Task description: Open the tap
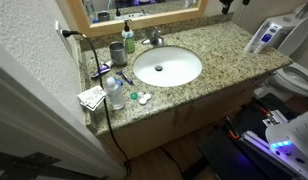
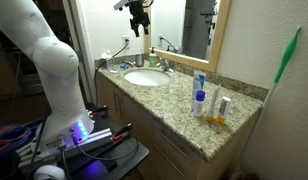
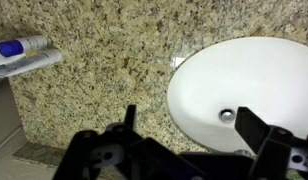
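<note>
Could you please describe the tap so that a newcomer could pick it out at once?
Find the speckled granite vanity counter and the white oval sink sunk into it. At the sink's back rim, below the wood-framed mirror, stands the small chrome tap. Unlike the green soap bottle and grey cup beside it, it is silvery metal with a short spout over the basin.

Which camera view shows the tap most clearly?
In an exterior view the tap shows best: seen from above, unobstructed, behind the sink. In an exterior view the tap is smaller and side-on. The wrist view shows the sink but only a bit of the tap.
</note>
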Robot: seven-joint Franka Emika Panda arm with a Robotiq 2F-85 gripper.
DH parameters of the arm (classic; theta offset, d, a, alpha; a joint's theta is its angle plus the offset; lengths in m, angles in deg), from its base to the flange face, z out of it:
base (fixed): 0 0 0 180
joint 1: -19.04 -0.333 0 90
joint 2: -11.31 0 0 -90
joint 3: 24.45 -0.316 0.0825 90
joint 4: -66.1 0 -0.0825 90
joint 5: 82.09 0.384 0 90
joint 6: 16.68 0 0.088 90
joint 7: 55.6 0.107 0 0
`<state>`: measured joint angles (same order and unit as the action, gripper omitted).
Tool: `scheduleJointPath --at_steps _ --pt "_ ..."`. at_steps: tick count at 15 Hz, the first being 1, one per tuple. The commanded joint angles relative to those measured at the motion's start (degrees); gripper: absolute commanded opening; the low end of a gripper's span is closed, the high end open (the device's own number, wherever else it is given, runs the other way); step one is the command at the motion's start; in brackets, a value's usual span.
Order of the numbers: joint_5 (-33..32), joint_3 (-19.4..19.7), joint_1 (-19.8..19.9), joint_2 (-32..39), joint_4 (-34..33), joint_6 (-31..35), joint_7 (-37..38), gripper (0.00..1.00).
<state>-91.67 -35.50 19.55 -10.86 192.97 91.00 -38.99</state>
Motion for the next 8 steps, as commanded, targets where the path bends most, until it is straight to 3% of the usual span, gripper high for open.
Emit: scheduleJointPath --at_steps 1,3,8 --pt "-0.36 0.88 -1.06 0.11 -0.11 -0.16 0.32 1.0" --pt "-1.13 0.68 0.39 3.54 -1.98 0.8 4.37 1.0" --pt "9.76 9.58 1.82 17.96 -14.33 -1.62 -1.06 1.0"
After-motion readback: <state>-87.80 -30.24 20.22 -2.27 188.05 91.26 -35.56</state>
